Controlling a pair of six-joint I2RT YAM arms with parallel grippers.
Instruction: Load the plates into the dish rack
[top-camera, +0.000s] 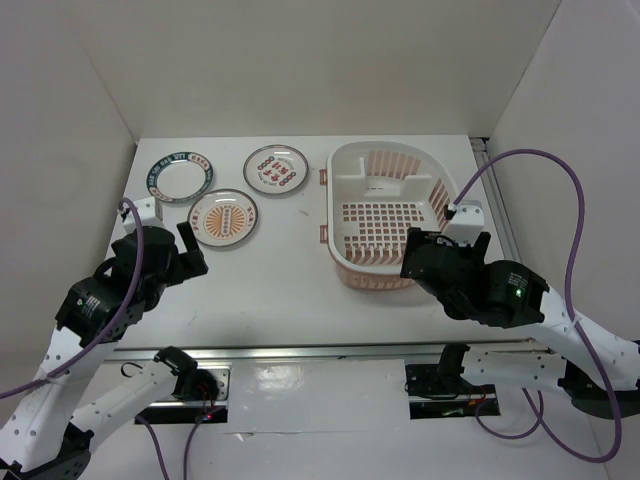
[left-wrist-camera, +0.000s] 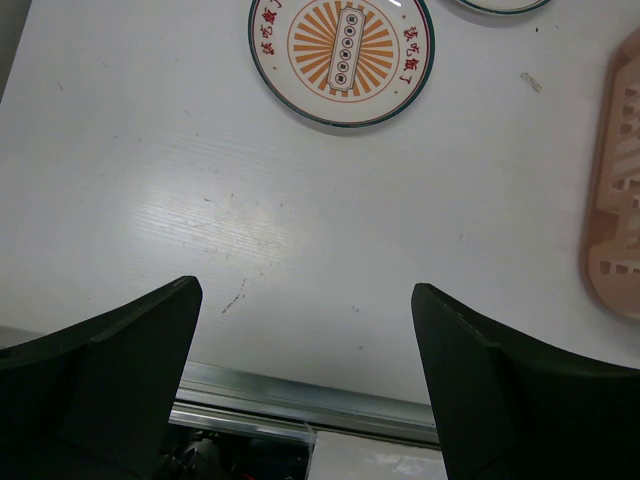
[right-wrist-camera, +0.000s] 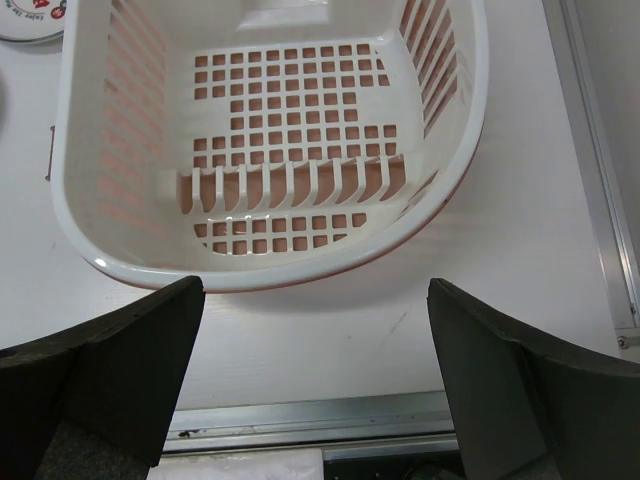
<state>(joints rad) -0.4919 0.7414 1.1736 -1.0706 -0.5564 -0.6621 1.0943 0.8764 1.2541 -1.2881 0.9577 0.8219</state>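
Three plates lie flat on the white table, left of the dish rack. The green-rimmed plate (top-camera: 179, 176) is far left, the red-motif plate (top-camera: 275, 169) is beside it, and the orange sunburst plate (top-camera: 223, 218) is nearer me. The dish rack (top-camera: 437, 188) stands at the centre right and is empty. My left gripper (top-camera: 180, 248) is open and empty, just near and left of the orange plate (left-wrist-camera: 341, 55). My right gripper (top-camera: 447, 250) is open and empty above the rack's near rim (right-wrist-camera: 270, 276). An edge of the red-motif plate (right-wrist-camera: 30, 20) shows in the right wrist view.
White walls enclose the table on the left, back and right. A metal rail (top-camera: 330, 350) runs along the table's near edge and also shows in both wrist views. The rack's pink lower rim (left-wrist-camera: 615, 220) shows at the right of the left wrist view.
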